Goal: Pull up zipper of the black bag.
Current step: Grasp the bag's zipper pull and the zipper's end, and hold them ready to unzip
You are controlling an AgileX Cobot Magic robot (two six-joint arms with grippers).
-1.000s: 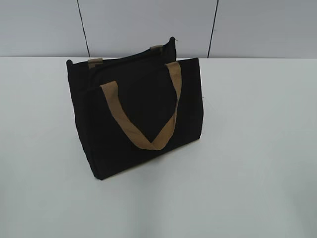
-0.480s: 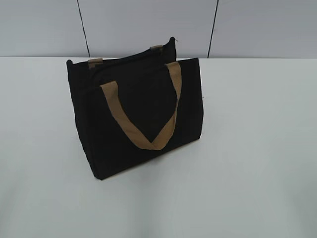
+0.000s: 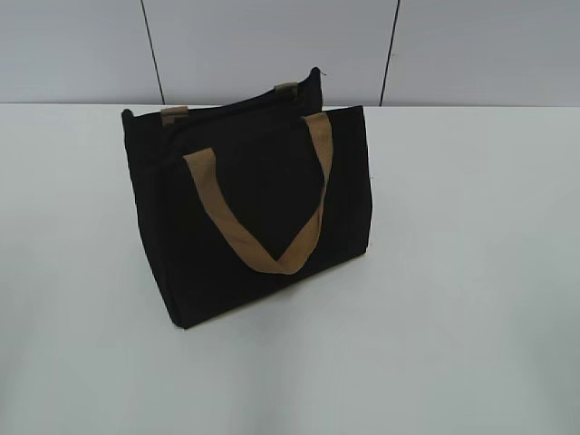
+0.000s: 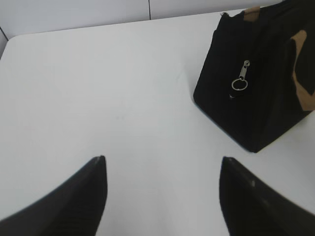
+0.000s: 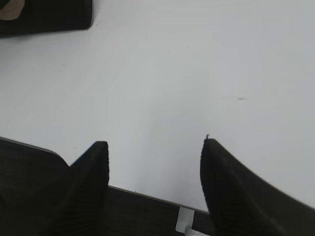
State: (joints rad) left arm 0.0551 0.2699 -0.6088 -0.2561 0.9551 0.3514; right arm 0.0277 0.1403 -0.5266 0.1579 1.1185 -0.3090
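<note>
A: Where are the grippers?

B: Left gripper (image 4: pixel 162 169) is spread wide over bare bench (image 4: pixel 98 98), holding nothing. Right gripper (image 5: pixel 155 150) too, at the bench's near edge.

A: And the bag?

B: The black bag (image 3: pixel 249 213) stands upright near the far edge, well apart from both. Its zipper (image 4: pixel 241 78) hangs on the end panel facing the left gripper.

The black bag (image 3: pixel 249 213) stands on the table (image 3: pixel 453 272), the zipper (image 4: pixel 241 77) on its left end
</note>
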